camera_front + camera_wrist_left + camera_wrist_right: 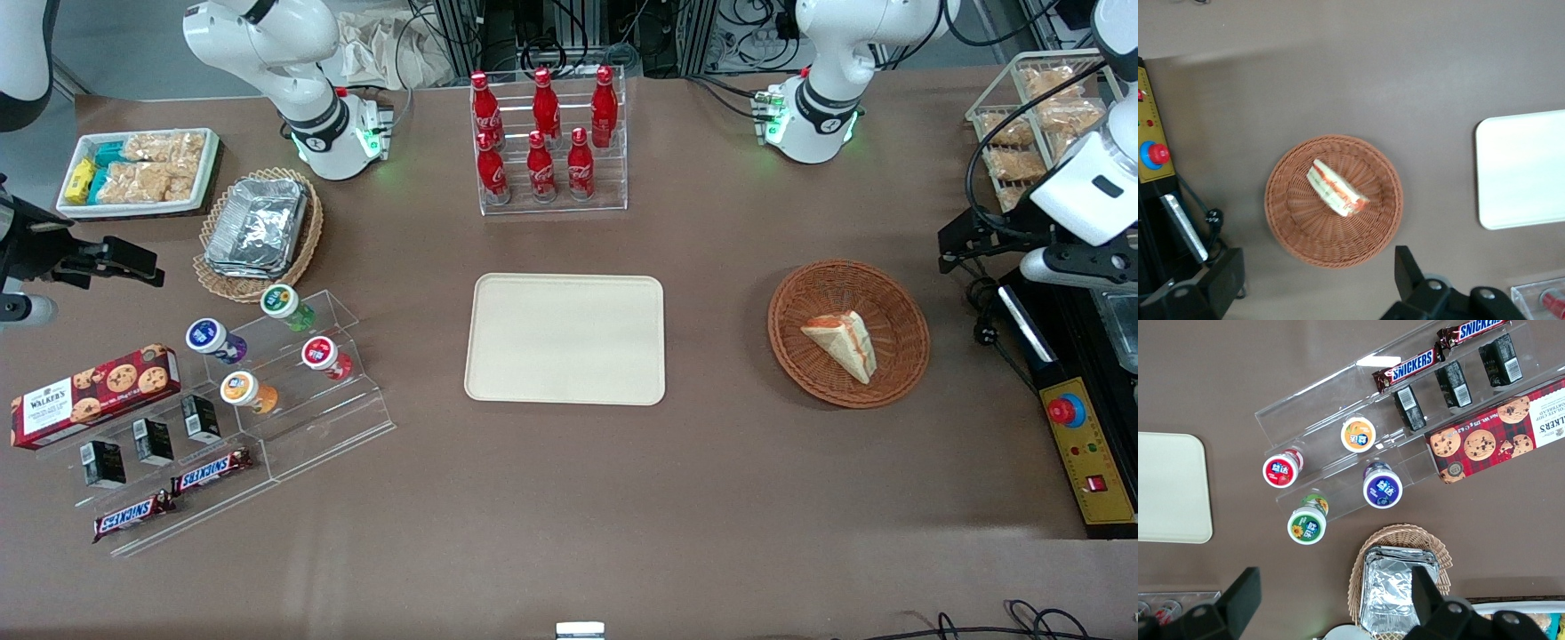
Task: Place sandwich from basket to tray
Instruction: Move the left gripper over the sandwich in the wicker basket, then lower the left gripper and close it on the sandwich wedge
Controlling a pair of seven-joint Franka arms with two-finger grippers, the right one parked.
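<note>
Starting at the parked arm's end, you've got the crowded bit: a white snack tray, a tan wicker basket holding foil packs, and a clear stepped stand with four lidded cups on its upper steps. A cookie box and two Snickers bars sit at its lower end.

Nearer the front camera than all of that, you get a wide strip of bare brown table running the full length.

Mid-table, a clear rack holds six red cola bottles. The tray lies flat between that rack and the front camera, well apart from it, with open tabletop around all four edges.

Next comes a clean gap of bare table, then the basket. The sandwich is lying in it, roughly centred, its red-orange cut edge showing in the wrist view. It touches only the weave.

The gripper hangs above the table just beside the basket, toward the working arm's end. The wrist view shows its fingers spread wide, holding nothing, with the basket below them.

At that end the table edge is tight for you: a yellow control box with a red button, loose cables, and a wire rack of snack packs farther from the camera.
</note>
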